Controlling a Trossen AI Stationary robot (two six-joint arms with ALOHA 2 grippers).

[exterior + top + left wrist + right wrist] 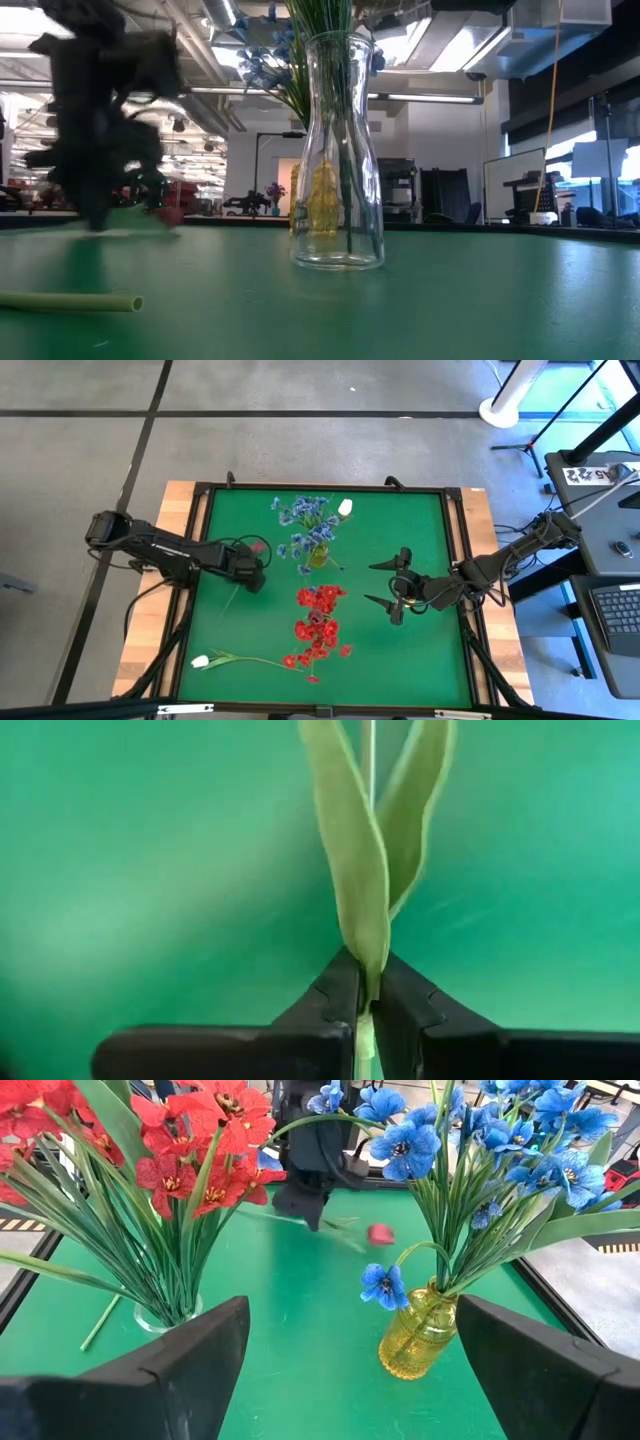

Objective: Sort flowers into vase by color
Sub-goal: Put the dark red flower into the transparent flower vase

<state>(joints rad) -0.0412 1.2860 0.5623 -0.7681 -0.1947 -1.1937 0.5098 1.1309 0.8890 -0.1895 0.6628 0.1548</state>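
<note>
My left gripper is shut on a thin green spray with a dark pink bud, left of the vases; the bud also shows in the right wrist view. Blue blossoms stand in a small yellow vase, with a white bud beside them. Red blossoms stand in a clear vase. Another white-budded flower lies flat near the table's near edge. My right gripper waits open, right of the vases. My left gripper pinches the pink-budded spray's stem between its two fingers, just where two long green leaves spring from it. The fingers lie across the stem. The bud end reaches toward the far edge, the tail toward the near edge.
The green mat has free room on its right and near-right parts. A dark frame edges the mat. A green stem end lies on the mat close to the low camera. Desks and stands are to the right of the table.
</note>
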